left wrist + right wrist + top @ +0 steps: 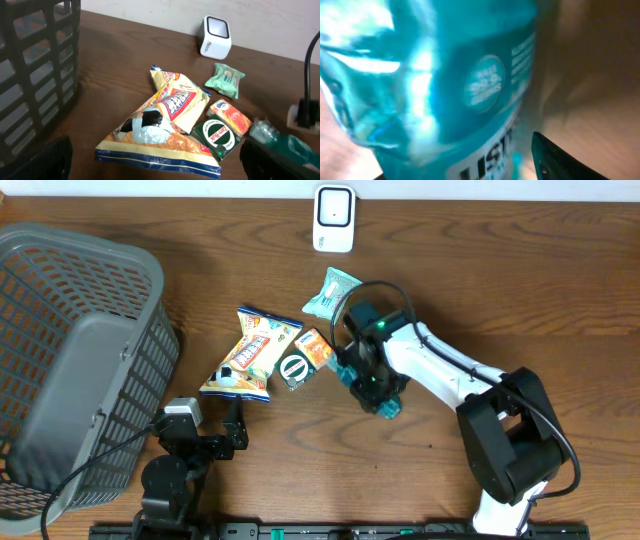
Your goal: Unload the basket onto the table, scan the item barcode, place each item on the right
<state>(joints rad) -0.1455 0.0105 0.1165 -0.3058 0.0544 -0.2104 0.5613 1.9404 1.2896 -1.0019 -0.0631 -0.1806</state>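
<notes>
At the far left of the table [500, 270] stands a grey slatted basket [70, 360]. Near its right corner, at the near edge, the left gripper [236, 430] rests with its fingers [50, 160] spread wide and nothing between them. Right of that lies a crumpled yellow snack bag [250, 355], and a dark green Zam-Buk box [295, 366] touches its right side. An orange packet [318, 347] sits just beside the box. Farther back lies a mint-green wipes pack [330, 292], and beyond it, against the far edge, is the white scanner [333, 218].

Right of the orange packet the right gripper [368, 385] points down over a teal Listerine bottle [445, 90], which lies on the wood well short of the scanner. In the wrist view the bottle fills nearly everything, with one dark finger [560, 160] beside it. Whether the jaws actually grip the bottle cannot be told.
</notes>
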